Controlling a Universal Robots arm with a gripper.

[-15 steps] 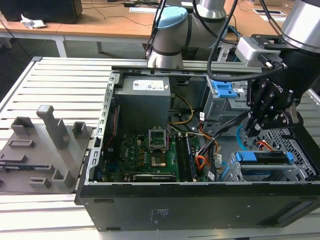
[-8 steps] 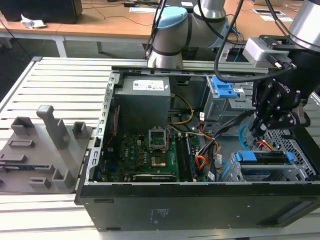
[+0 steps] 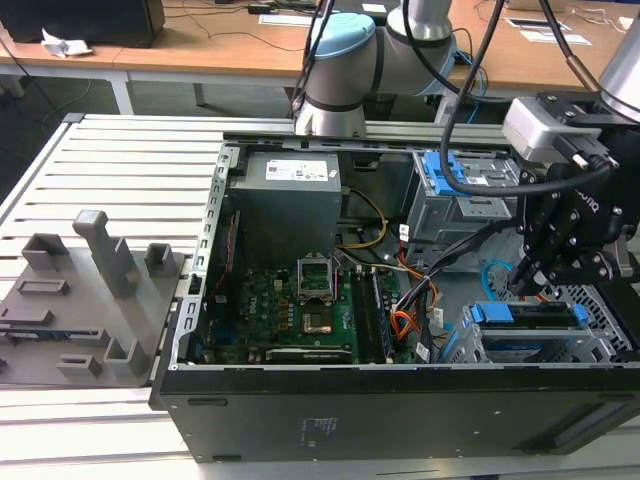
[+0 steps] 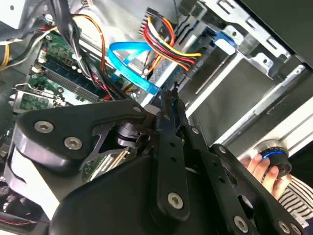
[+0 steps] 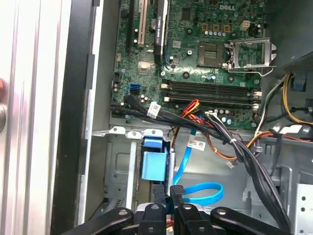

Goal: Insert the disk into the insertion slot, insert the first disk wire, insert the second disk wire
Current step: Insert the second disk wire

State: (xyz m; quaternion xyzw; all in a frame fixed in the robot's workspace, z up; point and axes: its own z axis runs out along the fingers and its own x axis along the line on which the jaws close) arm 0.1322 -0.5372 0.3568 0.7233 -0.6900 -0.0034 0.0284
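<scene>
**Gripping at the blue cable end, disk seated**

Hovering over the open black computer case (image 3: 400, 400), the black gripper (image 3: 527, 283) has its fingers (image 4: 168, 110) pinched almost together on the end of the slim light blue flat cable (image 5: 198, 193). That cable loops to the right of the fingertips in the first wrist view. The blue-framed disk (image 3: 525, 316) sits in the grey perforated cage slot (image 3: 600, 335), at 6 o'clock below the gripper.

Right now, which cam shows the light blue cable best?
The second wrist view: the light blue cable loops in full just past the gripper. The first wrist view shows its loop lower down, partly behind the gripper. The exterior view gives a sliver.
</scene>
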